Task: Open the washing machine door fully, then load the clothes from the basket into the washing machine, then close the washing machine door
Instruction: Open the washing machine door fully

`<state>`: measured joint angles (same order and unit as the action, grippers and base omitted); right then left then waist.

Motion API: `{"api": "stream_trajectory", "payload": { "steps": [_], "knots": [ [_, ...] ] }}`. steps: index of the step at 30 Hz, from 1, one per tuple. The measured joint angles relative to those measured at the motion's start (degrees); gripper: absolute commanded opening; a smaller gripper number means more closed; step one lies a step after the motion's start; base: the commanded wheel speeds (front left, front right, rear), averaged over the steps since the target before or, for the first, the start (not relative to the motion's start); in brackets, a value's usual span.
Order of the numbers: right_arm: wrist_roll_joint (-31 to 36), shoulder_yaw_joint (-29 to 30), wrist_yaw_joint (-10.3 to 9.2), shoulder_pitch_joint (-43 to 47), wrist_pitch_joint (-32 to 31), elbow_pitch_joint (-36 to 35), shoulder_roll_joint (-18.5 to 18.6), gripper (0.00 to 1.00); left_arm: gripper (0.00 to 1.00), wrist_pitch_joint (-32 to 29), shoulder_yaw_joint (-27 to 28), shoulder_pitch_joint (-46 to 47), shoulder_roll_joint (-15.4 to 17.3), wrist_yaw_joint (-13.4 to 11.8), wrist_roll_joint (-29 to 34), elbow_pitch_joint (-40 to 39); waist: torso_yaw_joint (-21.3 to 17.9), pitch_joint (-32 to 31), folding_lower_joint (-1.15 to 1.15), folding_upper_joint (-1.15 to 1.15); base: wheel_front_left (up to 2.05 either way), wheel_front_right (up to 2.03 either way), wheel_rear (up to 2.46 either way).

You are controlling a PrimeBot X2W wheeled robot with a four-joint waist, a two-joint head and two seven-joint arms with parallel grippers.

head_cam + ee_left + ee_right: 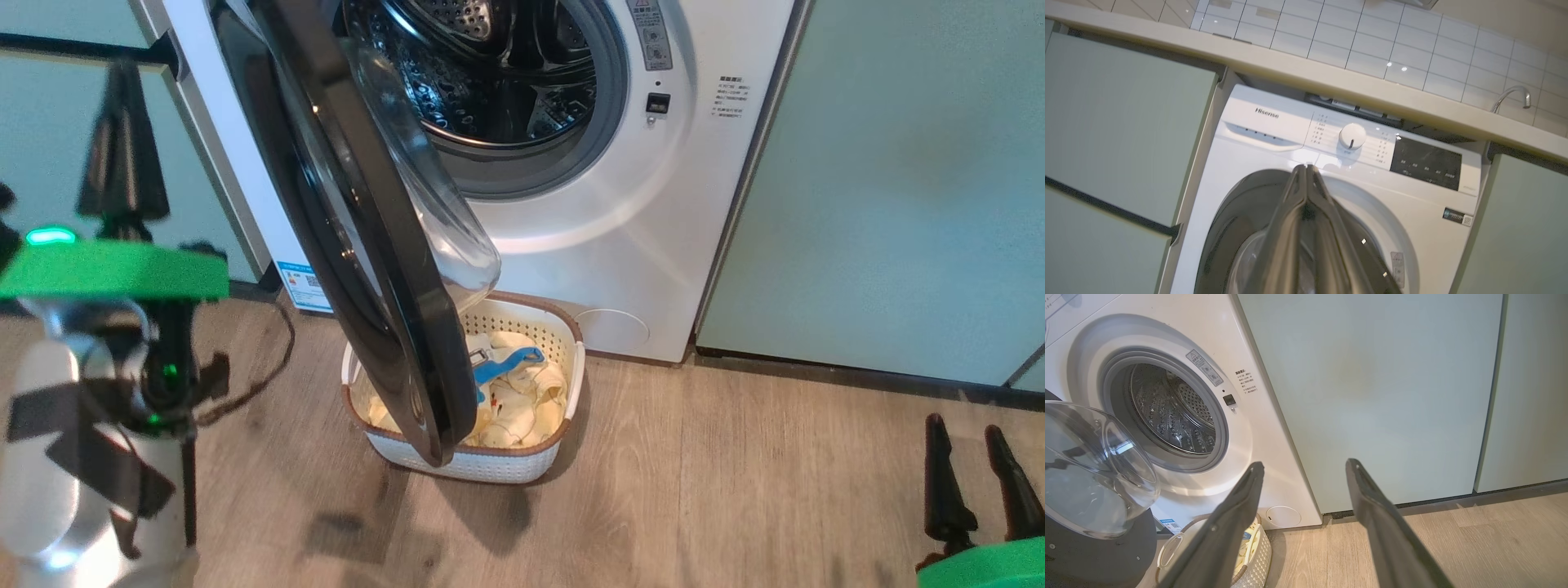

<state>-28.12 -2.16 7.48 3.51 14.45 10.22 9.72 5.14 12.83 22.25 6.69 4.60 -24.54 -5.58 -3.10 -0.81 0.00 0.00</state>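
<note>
In the head view, the washing machine door [367,245] stands swung out from the washing machine [620,245], and its lower edge hangs above the basket [522,465]. The basket sits on the wooden floor [735,490], just in front of the machine. The clothes [522,400] lie inside it, partly hidden by the door. The left gripper [122,82] is raised at the left of the door and points up. The right gripper [965,426] is low at the right, well apart from the basket.

In the left wrist view, the two fingers are pressed together with nothing between them, and they point to the control panel [1355,139] of the machine.

In the right wrist view, the fingers are spread wide and hold nothing. Behind them are the steel drum [1171,412] and a pale green cabinet [1372,396].
</note>
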Motion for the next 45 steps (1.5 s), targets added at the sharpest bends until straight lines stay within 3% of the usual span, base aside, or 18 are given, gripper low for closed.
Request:
{"api": "stream_trajectory", "payload": {
  "steps": [4, 10, 26, 38, 45],
  "knots": [
    [0.15, 0.05, 0.00, 0.24, 0.00, -0.01, -0.10, 1.00, 0.00, -4.38, -2.34, 3.62, -0.19, -1.25, -0.34, -6.51, 0.29, 0.07, 0.00, 0.00, 0.00, 0.00, 0.00],
    [0.24, 0.09, 0.00, 0.85, 0.00, -0.01, -0.34, 1.00, 0.00, -9.83, -11.39, 7.72, -2.50, -1.86, -0.34, -12.44, 0.46, 0.13, 0.00, 0.00, 0.00, 0.00, 0.00],
    [0.24, 0.10, 0.00, 0.85, 0.00, 0.01, -0.79, 1.00, 0.00, -13.79, -36.48, 3.03, -4.13, -6.35, -0.33, -14.59, 0.63, 0.38, 0.00, 0.00, 0.00, 0.00, 0.00],
    [0.24, 0.20, 0.00, 0.84, 0.00, 0.00, -0.80, 1.00, 0.00, -10.09, -47.35, -0.79, -4.04, -8.38, 0.82, -7.69, 1.08, 0.96, 0.00, 0.00, 0.00, 0.00, 0.00],
    [0.24, 0.04, 0.00, 0.81, 0.00, 0.01, -0.80, 1.00, 0.00, -5.26, -50.83, -2.06, -3.96, -9.06, 4.44, 1.99, 0.89, 1.46, 0.00, 0.00, 0.00, 0.00, 0.00]
  ]
}}
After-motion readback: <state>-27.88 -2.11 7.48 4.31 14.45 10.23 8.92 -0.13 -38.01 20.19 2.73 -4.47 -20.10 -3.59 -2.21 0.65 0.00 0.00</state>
